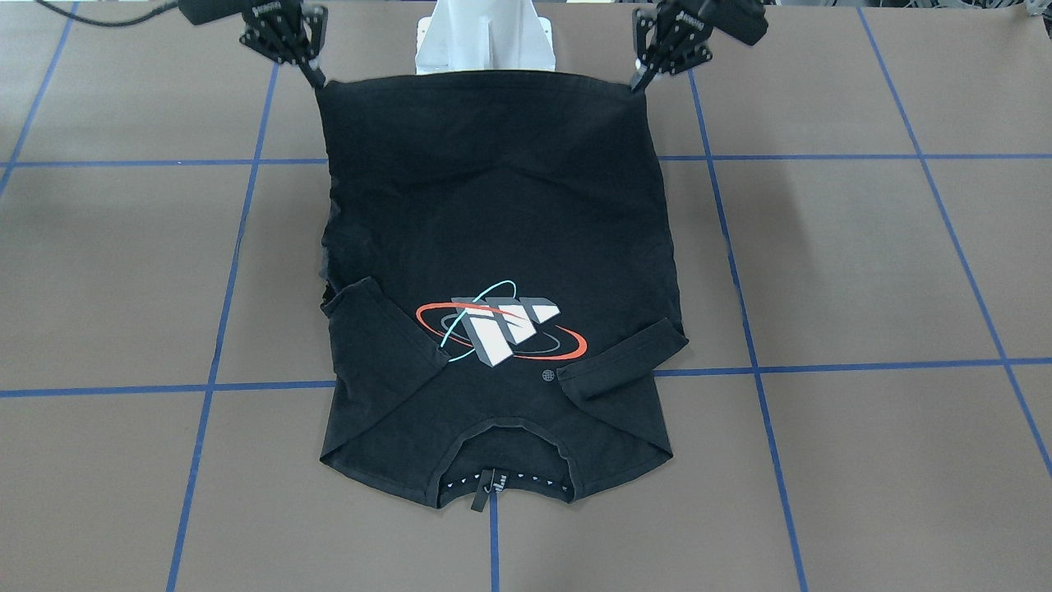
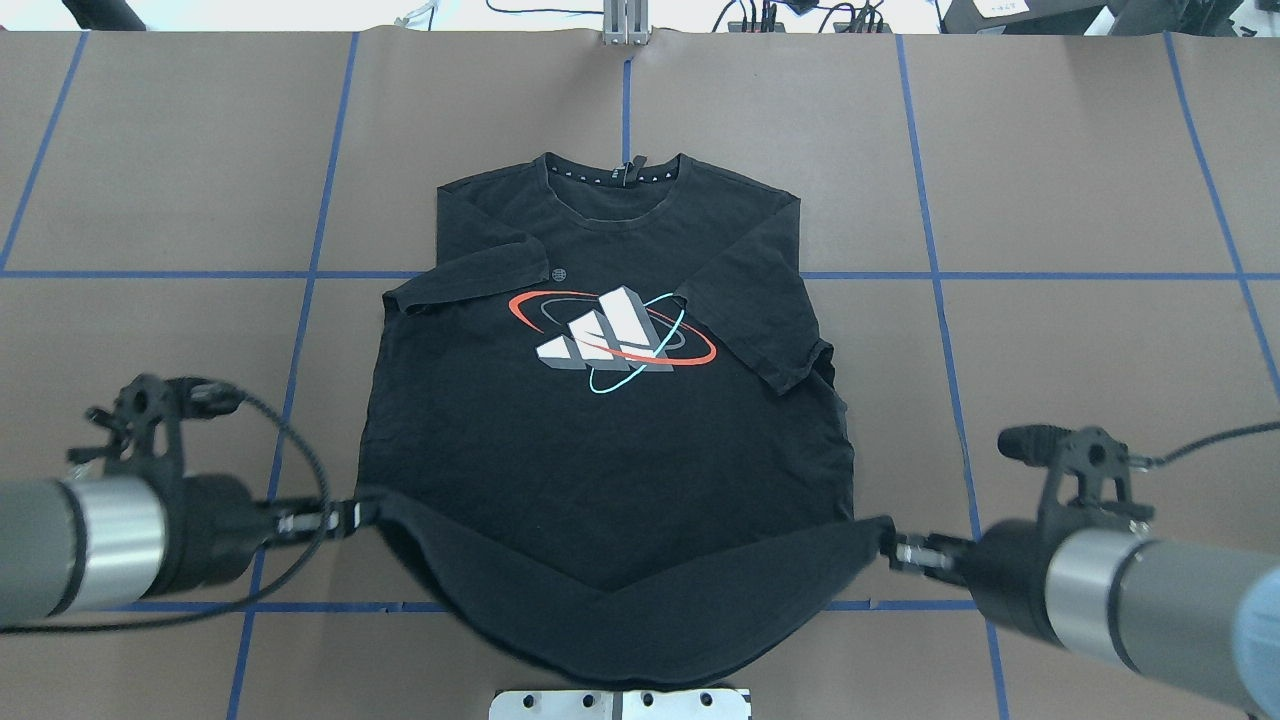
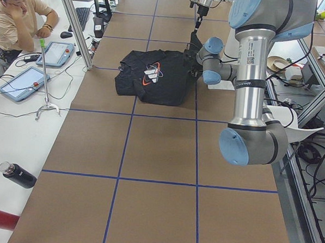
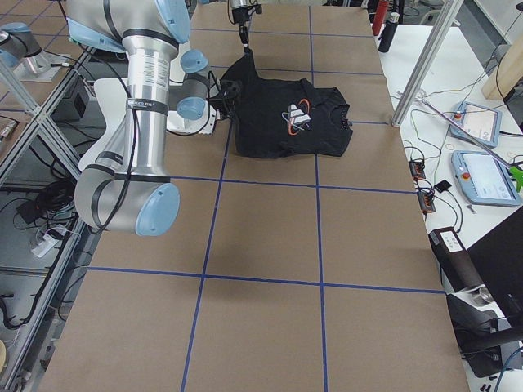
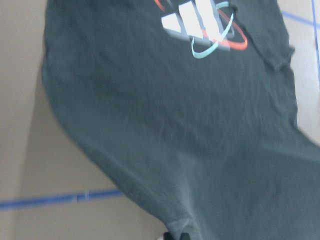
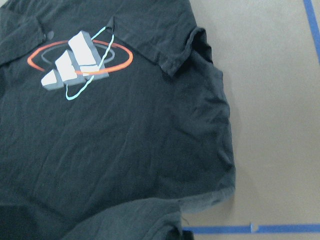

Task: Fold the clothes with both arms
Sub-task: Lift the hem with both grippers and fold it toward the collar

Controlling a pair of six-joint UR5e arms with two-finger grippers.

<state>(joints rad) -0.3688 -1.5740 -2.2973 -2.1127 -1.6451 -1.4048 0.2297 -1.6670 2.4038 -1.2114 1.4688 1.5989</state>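
Note:
The black T-shirt (image 2: pixel 600 430) lies print-up on the brown table, collar away from me, both sleeves folded in over the chest. Its white-grey block print (image 2: pixel 608 335) ringed red and cyan shows clearly. My left gripper (image 2: pixel 352 515) is shut on the hem's left corner and my right gripper (image 2: pixel 893 547) is shut on the hem's right corner. Both hold the hem lifted off the table, so it sags between them. In the front-facing view the left gripper (image 1: pixel 639 80) and the right gripper (image 1: pixel 318 80) pinch the corners. The shirt also shows in the wrist views (image 5: pixel 175 120) (image 6: pixel 115 140).
The white pedestal base (image 1: pixel 485 37) stands just behind the lifted hem. Blue tape lines (image 2: pixel 320 275) grid the brown table. In the exterior left view an operator (image 3: pixel 18 13) sits at a side desk with tablets (image 3: pixel 23 81), and bottles (image 3: pixel 18 175) lie nearby.

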